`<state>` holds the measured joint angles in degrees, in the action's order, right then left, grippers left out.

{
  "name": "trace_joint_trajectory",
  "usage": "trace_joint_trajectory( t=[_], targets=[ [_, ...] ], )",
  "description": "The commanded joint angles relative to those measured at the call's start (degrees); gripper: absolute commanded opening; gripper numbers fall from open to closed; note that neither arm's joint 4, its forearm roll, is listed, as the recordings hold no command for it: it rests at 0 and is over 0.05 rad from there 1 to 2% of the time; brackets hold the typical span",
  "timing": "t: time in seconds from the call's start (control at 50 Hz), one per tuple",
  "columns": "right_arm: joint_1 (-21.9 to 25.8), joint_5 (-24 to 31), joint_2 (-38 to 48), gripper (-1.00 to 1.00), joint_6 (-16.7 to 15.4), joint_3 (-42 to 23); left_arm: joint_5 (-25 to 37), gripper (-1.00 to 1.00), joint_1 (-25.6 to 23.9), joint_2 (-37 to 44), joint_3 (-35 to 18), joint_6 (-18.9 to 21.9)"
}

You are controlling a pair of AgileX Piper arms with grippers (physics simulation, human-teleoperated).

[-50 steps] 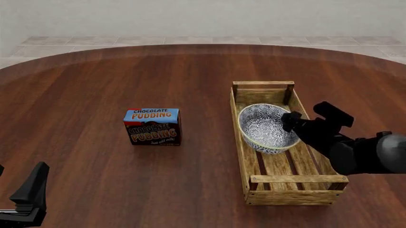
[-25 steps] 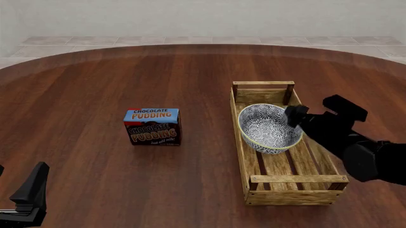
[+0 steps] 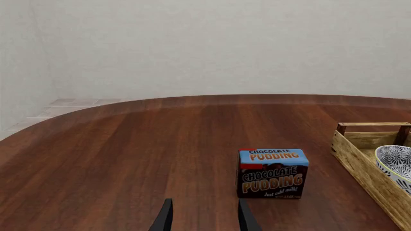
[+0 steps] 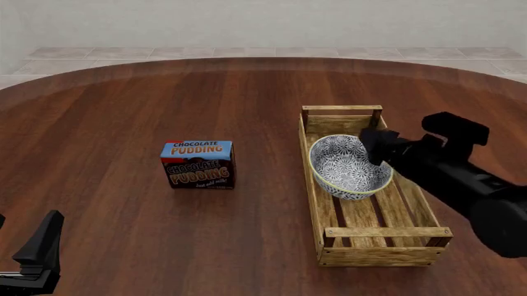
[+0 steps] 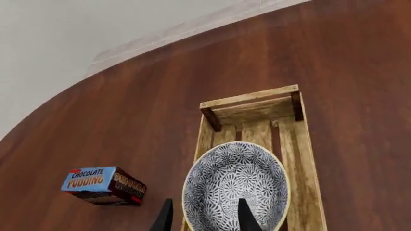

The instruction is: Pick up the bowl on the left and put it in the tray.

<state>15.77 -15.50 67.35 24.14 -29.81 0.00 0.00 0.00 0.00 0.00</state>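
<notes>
Bowl (image 4: 349, 166) is the thing this job is about, and it is sitting inside the tray (image 4: 372, 246), toward the far end, so the job looks nearly done.

Going from left to right: the left gripper (image 3: 203, 216) is waiting low at the near left side of the table (image 4: 123, 105), well apart from everything. Its two fingers are standing apart with nothing between them. It is probably parked there because it is not needed. The chocolate pudding box (image 4: 199, 164) is standing ahead of it and a little to its right, and nothing is touching it. It is not part of the job.

Next comes the tray, lying long-ways on the table. The bowl is resting upright on the slats, with its open side up.

The right gripper (image 5: 203, 214) is hanging above the bowl's near right edge. Its fingers are spread apart and are holding nothing. One finger is showing over the inside of the bowl and the other just outside the rim. It is probably open because the bowl is already down.

Some things are hard to see. In the front view the right arm is covering the bowl's right edge and part of the tray's right wall. Both wrist views are showing only the finger ends. The left wrist view is cutting off most of the bowl and tray.
</notes>
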Motion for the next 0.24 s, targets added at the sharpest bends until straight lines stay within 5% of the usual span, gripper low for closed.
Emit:
trace_joint_trajectory(
  t=[0.02, 0.08, 0.24],
  targets=[
    [3.74, 0.63, -0.50, 1.00, -5.36, -0.30, 0.00, 1.00, 0.00, 0.00, 0.00, 0.00],
    [4.47, 0.63, 0.50, 1.00, -7.32, -0.77, 0.00, 1.00, 0.00, 0.00, 0.00, 0.00],
    [5.48, -0.89, 1.66, 1.00, -6.42, -0.42, 0.00, 1.00, 0.00, 0.00, 0.00, 0.00]
  ],
)
